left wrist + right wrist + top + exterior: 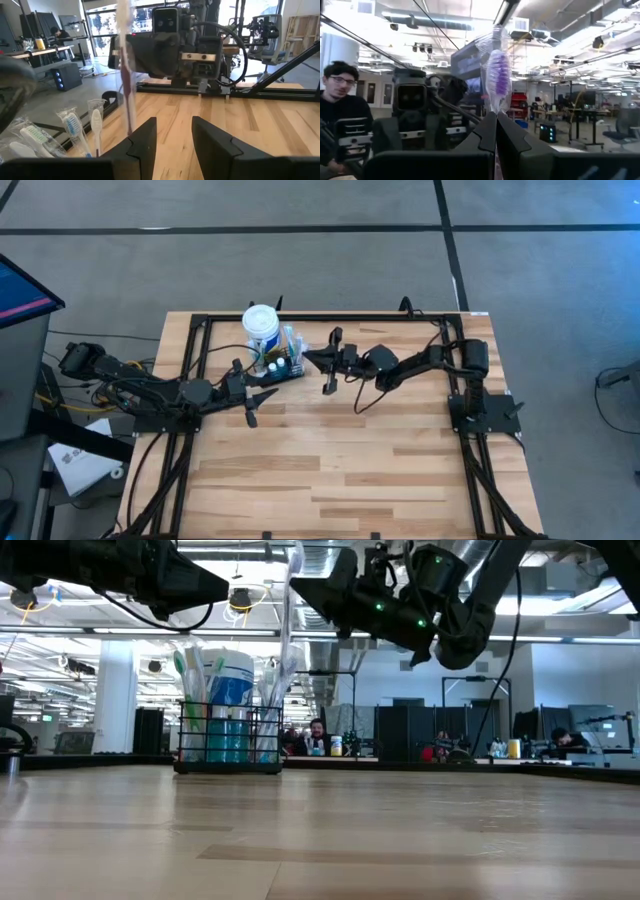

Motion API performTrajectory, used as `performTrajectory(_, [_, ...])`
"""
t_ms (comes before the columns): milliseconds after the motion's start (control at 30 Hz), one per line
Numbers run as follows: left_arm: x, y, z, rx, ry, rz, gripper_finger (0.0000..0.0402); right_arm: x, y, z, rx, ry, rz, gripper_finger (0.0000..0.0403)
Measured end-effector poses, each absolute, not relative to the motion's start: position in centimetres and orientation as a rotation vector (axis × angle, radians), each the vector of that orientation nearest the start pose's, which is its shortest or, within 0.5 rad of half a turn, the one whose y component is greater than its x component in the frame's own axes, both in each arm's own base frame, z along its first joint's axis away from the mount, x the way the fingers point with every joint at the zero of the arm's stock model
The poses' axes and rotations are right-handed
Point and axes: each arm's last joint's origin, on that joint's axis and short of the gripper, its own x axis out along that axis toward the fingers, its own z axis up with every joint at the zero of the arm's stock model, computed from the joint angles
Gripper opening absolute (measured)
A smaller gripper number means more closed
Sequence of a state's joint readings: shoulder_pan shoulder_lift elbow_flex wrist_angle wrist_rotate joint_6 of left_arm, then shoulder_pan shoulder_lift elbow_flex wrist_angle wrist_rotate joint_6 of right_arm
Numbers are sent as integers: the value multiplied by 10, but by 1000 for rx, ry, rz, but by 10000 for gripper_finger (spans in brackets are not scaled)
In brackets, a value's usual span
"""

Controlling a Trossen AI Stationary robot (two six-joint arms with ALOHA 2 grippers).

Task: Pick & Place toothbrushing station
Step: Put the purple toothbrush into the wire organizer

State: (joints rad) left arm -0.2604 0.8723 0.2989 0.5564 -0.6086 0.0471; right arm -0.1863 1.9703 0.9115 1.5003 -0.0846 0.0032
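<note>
Right end effector (496, 131) clamped on wrapped purple toothbrush (497, 80) above table; left end effector (172, 137) parted beside toothbrushing station (280, 370).

Bright ceiling lights (445, 22) wash out the room behind, windows (102, 22) glare white, the wooden table (330, 460) is evenly lit with soft shadows, and the near toothbrush (498, 80) is blurred.

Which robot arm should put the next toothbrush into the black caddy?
Probably the right. Its gripper is already shut on a wrapped purple toothbrush, held up beside the caddy. The left gripper is open and holds nothing.
</note>
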Motion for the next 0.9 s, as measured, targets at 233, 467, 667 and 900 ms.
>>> performTrajectory(233, [178, -30, 222, 53, 23, 348, 117, 379, -79, 189, -30, -452, -117, 0])
performTrajectory(467, [178, -30, 222, 53, 22, 352, 117, 396, -88, 182, 2, -464, -101, 0])
performTrajectory(667, [178, -30, 222, 53, 22, 352, 117, 399, -95, 183, -3, -462, -110, 0])
performTrajectory(900, [178, -30, 222, 53, 22, 352, 117, 399, -97, 181, -14, -441, -120, 0])
